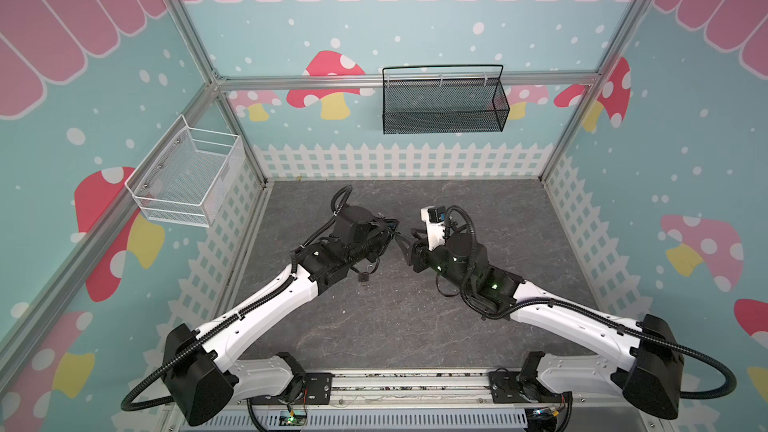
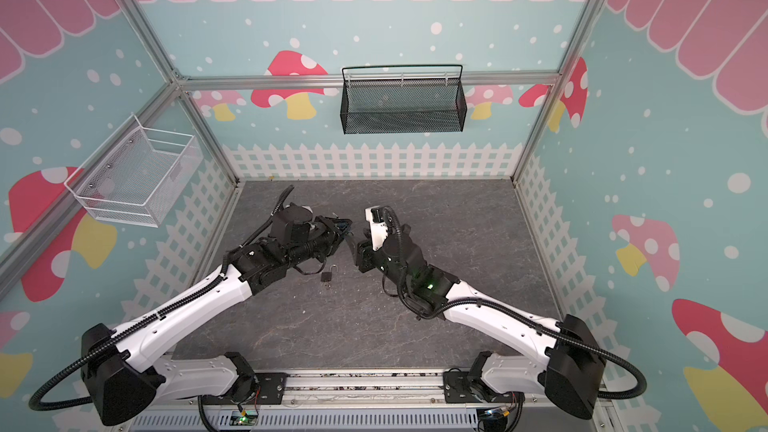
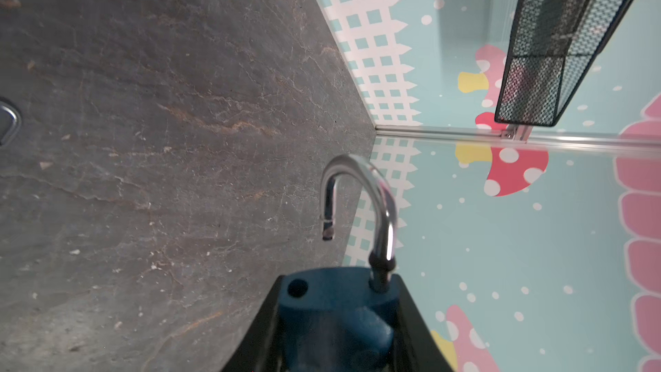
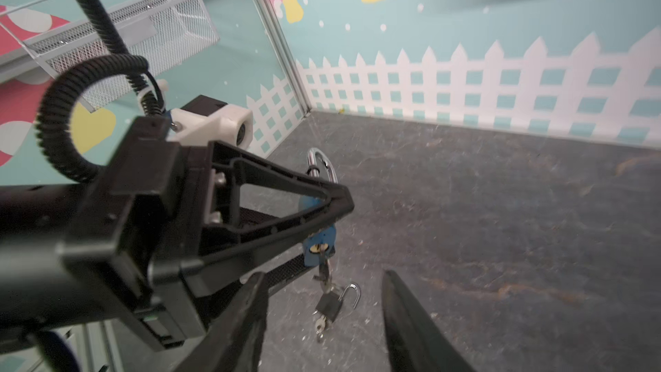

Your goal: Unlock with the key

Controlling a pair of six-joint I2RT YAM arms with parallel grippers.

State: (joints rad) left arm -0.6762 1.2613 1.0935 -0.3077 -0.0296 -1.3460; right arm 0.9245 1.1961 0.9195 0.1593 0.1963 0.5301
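My left gripper is shut on the body of a blue padlock, held above the table. Its silver shackle stands sprung open, with one end free of the body. In the right wrist view the key sticks in the keyhole on the blue padlock's underside and hangs down. My right gripper is open just short of the key, its fingers apart with nothing between them. In both top views the two grippers meet at mid-table.
A small black padlock lies on the grey table below the grippers, with its shackle open and a key in it. A white wire basket hangs on the left wall, a black mesh basket on the back wall.
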